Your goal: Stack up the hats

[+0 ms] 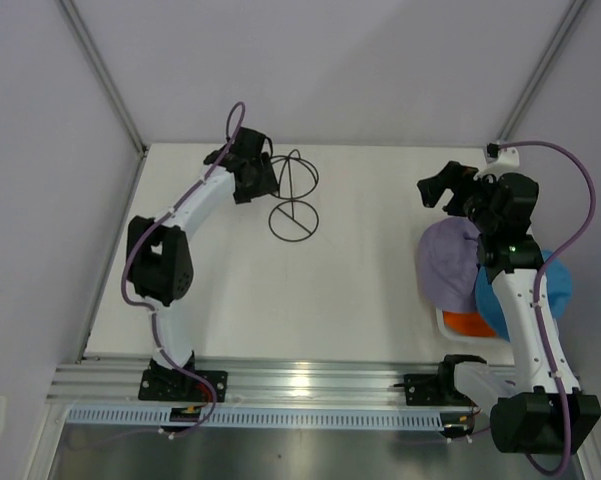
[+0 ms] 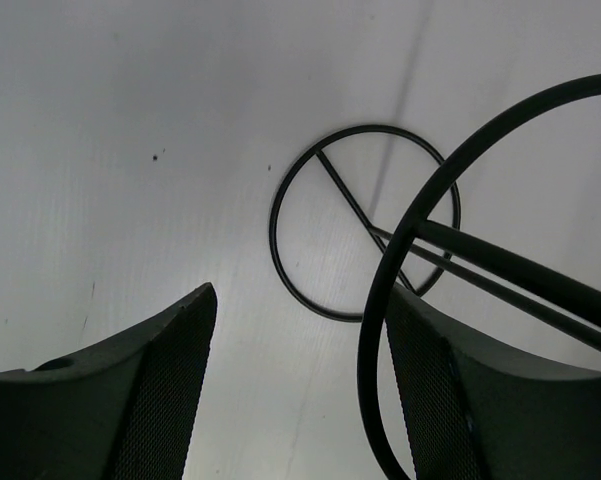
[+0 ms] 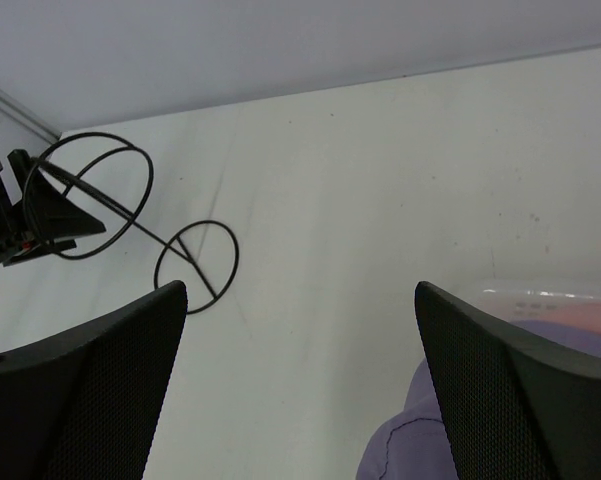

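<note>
At right, overhead cam only: blue hat (image 1: 560, 290); L claw (image 2: 300, 295), R claw (image 3: 300, 290) released.

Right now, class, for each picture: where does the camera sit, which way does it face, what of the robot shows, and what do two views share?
Top external: above and behind the bases, looking down on the table; both arms show.
Left wrist: on the left arm, facing down at the wire stand; the partly open left fingers show.
Right wrist: on the right arm, facing across the table toward the stand; the right fingers show.
Shared: all show the stand.
</note>
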